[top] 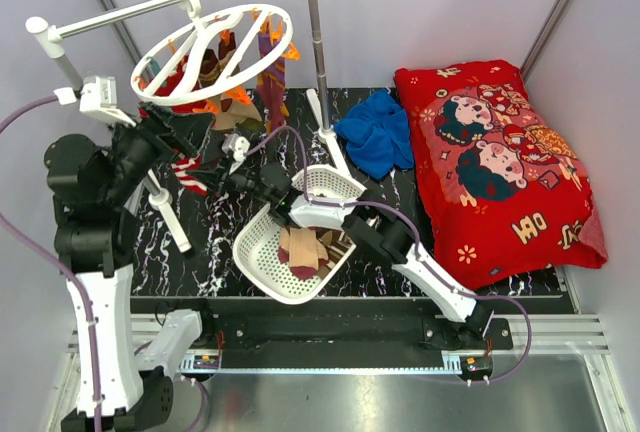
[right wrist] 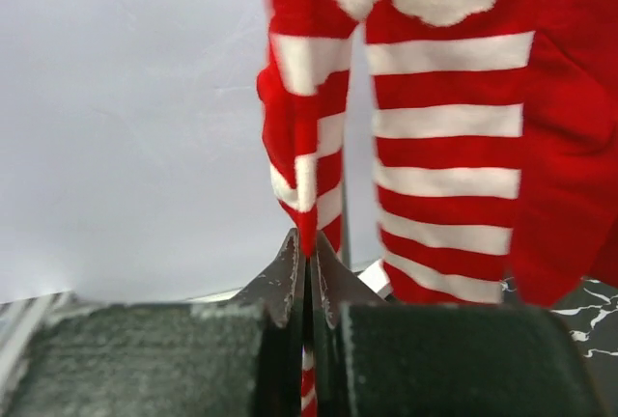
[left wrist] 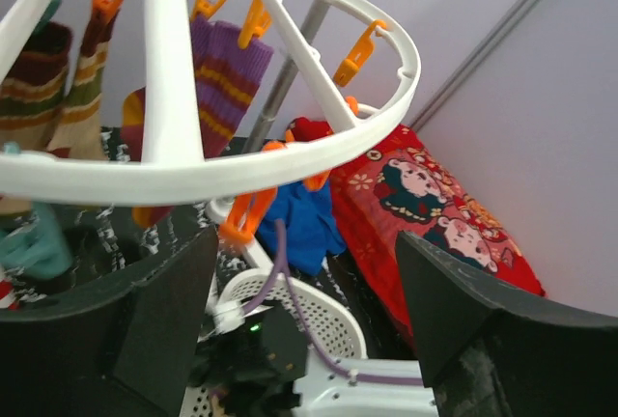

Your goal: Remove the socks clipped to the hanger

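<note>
A white perforated oval plastic basket [top: 258, 227] is seen just on the near side of the right claw [right wrist: 309, 248], with that arm's forearm passing over its far rim. Tan and maroon fabric socks [top: 305, 250] lie piled inside it.

The right claw is pressed together on a thin fold of a red-and-white striped sock [right wrist: 444, 147], which hangs straight above and in front of it. The sock's upper end runs out of the wrist view, so it cannot be told whether it is clipped.

The left claw [left wrist: 307, 243] is spread wide with nothing between its pads [left wrist: 126, 330]. It is held just under the white plastic round drying ring with crossbars [left wrist: 164, 171], which is hooked over a horizontal metal bar [top: 130, 10]. Above the left claw, a purple striped sock [left wrist: 227, 74] and brown-and-tan striped socks [left wrist: 39, 89] are held on the rim by orange plastic clips [left wrist: 256, 19].

A slanted white rack leg [top: 165, 207] stands just beside the right claw. A crumpled blue cloth [top: 378, 132] and a big red cartoon-print pillow [top: 490, 167] lie to the right of both claws, well apart from them. Bare black marbled tabletop [top: 200, 262] is seen between the basket and the leg, on the near side of both claws.
</note>
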### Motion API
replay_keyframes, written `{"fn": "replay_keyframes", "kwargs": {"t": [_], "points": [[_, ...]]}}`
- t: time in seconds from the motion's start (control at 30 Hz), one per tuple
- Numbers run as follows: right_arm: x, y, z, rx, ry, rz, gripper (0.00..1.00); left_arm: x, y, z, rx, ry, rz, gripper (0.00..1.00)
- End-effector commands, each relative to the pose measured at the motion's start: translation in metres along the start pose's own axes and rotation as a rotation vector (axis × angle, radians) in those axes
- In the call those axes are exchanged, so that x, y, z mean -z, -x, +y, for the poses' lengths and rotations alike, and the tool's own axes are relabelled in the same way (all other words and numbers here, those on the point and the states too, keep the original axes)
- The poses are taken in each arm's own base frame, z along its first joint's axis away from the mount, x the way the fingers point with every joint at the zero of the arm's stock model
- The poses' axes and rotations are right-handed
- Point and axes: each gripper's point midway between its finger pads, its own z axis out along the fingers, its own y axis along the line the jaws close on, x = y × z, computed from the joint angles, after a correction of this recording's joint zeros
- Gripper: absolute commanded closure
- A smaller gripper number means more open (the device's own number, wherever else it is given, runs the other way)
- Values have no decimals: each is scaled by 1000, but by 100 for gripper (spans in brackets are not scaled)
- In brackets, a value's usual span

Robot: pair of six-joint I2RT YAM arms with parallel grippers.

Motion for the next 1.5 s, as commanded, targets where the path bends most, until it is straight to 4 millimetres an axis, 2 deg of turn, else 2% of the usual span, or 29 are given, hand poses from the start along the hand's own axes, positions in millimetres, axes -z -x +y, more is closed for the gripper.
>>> {"fn": "replay_keyframes", "kwargs": {"t": [0.0,0.07,0.17,0.2,0.3,0.43,0.77,1.0,1.17,1.33,1.47], "points": [[6,129,38,9,78,-232,100,29,18,7,-64,148,-67,16],[18,141,44,3,82,-264,100,36,17,12,-60,193,-72,15],[35,147,50,-17,83,-261,100,47,18,30,-87,306,-81,15],[40,151,54,-24,86,-252,100,54,27,38,-117,374,-103,15],[52,160,64,-32,108,-242,100,66,28,55,-151,487,-98,15],[68,173,73,-40,118,-249,100,72,32,60,-151,530,-118,15],[104,172,70,-49,29,-233,100,57,30,62,-54,517,-122,17],[120,183,75,-54,16,-247,100,32,20,40,38,349,-81,24],[125,187,80,-47,20,-245,100,20,10,35,95,288,-54,30],[122,177,95,3,40,-207,100,11,-4,52,123,330,-18,33],[119,173,107,106,47,-179,100,11,3,58,136,369,-48,34]]}}
